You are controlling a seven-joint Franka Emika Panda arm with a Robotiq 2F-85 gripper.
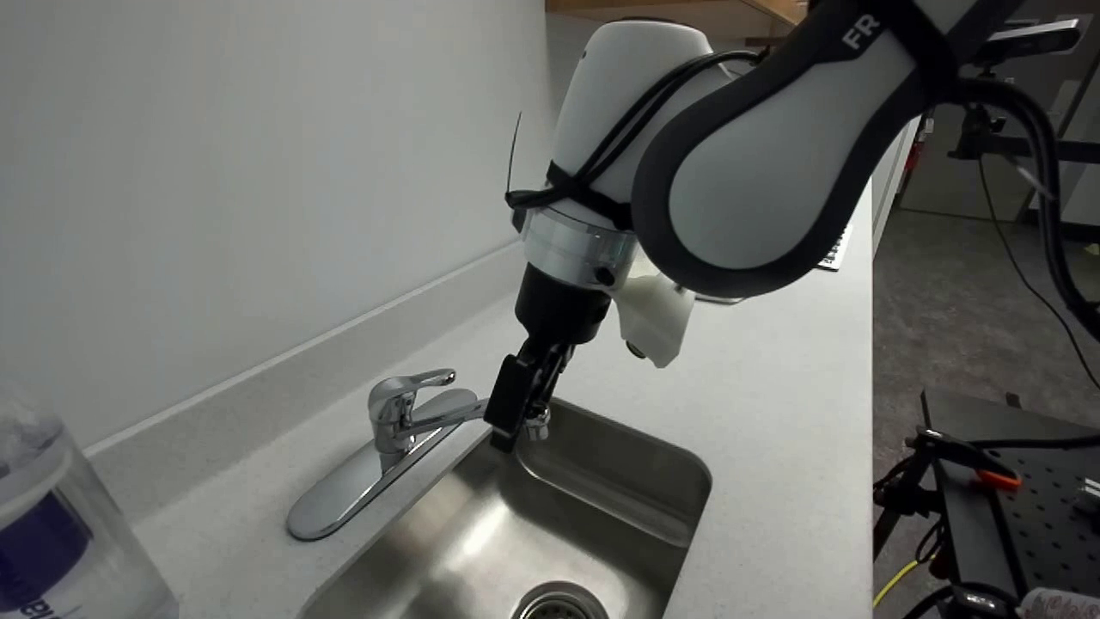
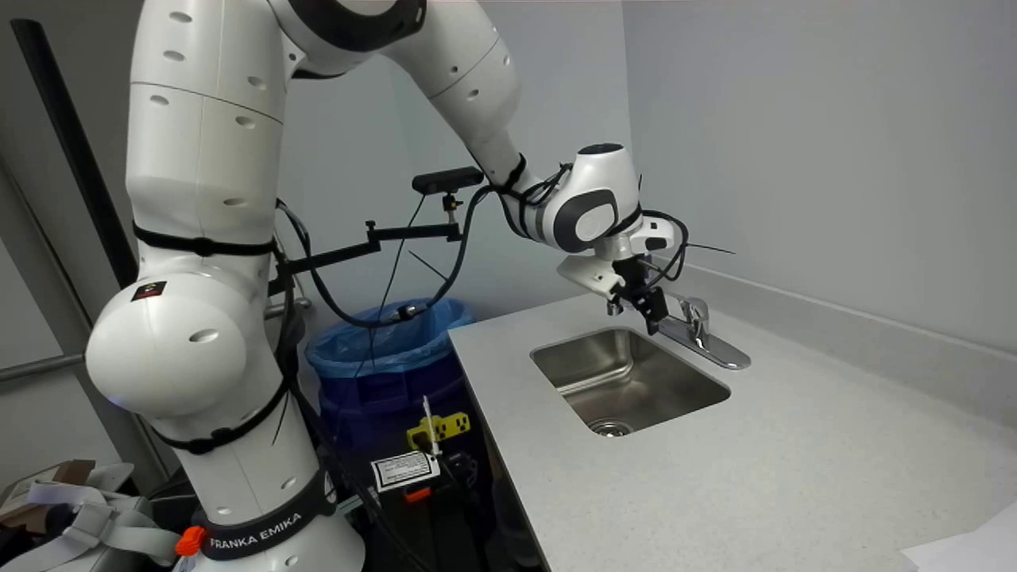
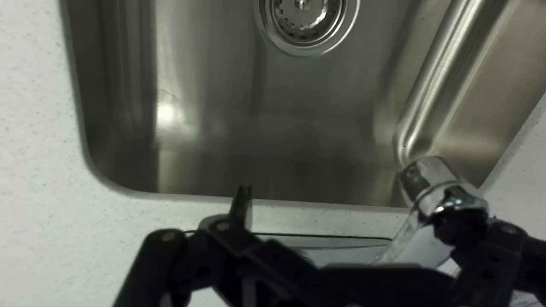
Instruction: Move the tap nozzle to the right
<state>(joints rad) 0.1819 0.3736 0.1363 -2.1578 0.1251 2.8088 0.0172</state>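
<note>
You've got that end effector (image 3: pixel 352 204) spread wide, and in the wrist view the tap nozzle (image 3: pixel 435 181) sits right at the right-hand finger (image 3: pixel 505 245), contact too close to call. In an exterior view, its tip peeks out just right of your end effector, above the far left corner of the sink (image 1: pixel 619 473).

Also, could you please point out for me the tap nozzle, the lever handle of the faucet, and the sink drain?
Tap nozzle (image 3: pixel 431 189): wrist view, on its chrome outlet end.
Lever handle (image 1: pixel 421 379): in an exterior view, on its middle stretch.
Sink drain (image 3: pixel 305 22): wrist view, on its perforated middle.
</note>
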